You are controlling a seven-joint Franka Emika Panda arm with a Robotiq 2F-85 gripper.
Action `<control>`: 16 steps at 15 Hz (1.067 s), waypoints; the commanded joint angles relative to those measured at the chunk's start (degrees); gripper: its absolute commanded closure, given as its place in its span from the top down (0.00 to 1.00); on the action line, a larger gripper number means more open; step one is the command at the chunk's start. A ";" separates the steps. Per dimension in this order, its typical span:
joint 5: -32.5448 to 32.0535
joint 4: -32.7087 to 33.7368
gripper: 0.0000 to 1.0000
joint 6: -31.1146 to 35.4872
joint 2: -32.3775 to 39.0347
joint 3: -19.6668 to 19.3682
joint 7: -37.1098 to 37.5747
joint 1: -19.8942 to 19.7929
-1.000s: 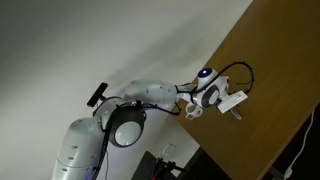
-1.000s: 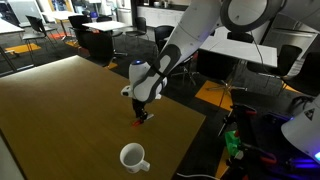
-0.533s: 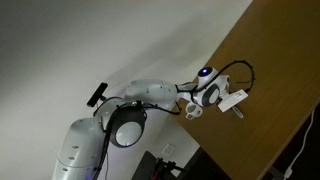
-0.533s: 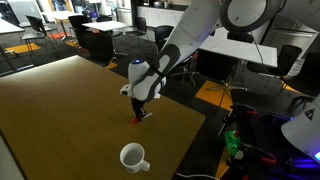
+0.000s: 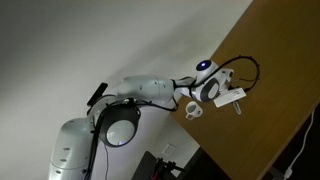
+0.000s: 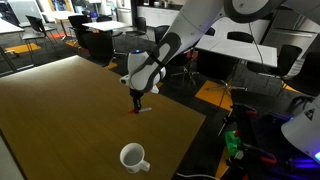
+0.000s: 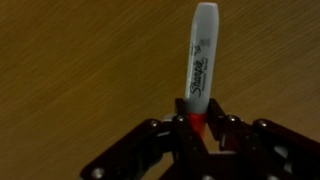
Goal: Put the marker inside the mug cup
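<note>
The marker [image 7: 203, 50], whitish with a red end, is clamped at its red end between the fingers of my gripper [image 7: 197, 122] in the wrist view, its whitish body pointing away over the wooden table. In an exterior view my gripper [image 6: 137, 99] holds the marker [image 6: 140, 108] just above the table. The white mug cup [image 6: 133, 157] stands upright nearer the front edge, apart from the gripper. It also shows in an exterior view [image 5: 193, 111], near the table edge below the gripper [image 5: 236, 103]. The marker is small but can be made out there.
The brown wooden table [image 6: 60, 110] spans the scene. Beyond its far edge stand office desks and chairs [image 6: 235, 50]. A white wall [image 5: 90, 40] lies behind the arm.
The gripper has risen a little from the table with the marker held in it. The mug has not moved.
</note>
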 commanded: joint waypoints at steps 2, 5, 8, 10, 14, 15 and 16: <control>0.22 -8.90 0.06 0.08 -8.91 1.23 4.24 -1.73; 0.79 -13.43 0.06 1.00 -13.00 4.83 0.49 -4.57; 2.32 -17.25 0.06 0.67 -16.14 9.78 -3.90 -8.51; 4.05 -19.15 0.06 0.08 -17.51 13.24 -8.43 -11.40; 8.33 -21.63 0.06 -1.46 -19.56 15.75 -13.98 -13.84; 9.17 -22.24 0.06 -2.22 -20.23 15.60 -14.15 -13.79; 9.78 -22.86 0.06 -3.48 -21.05 14.56 -13.00 -12.97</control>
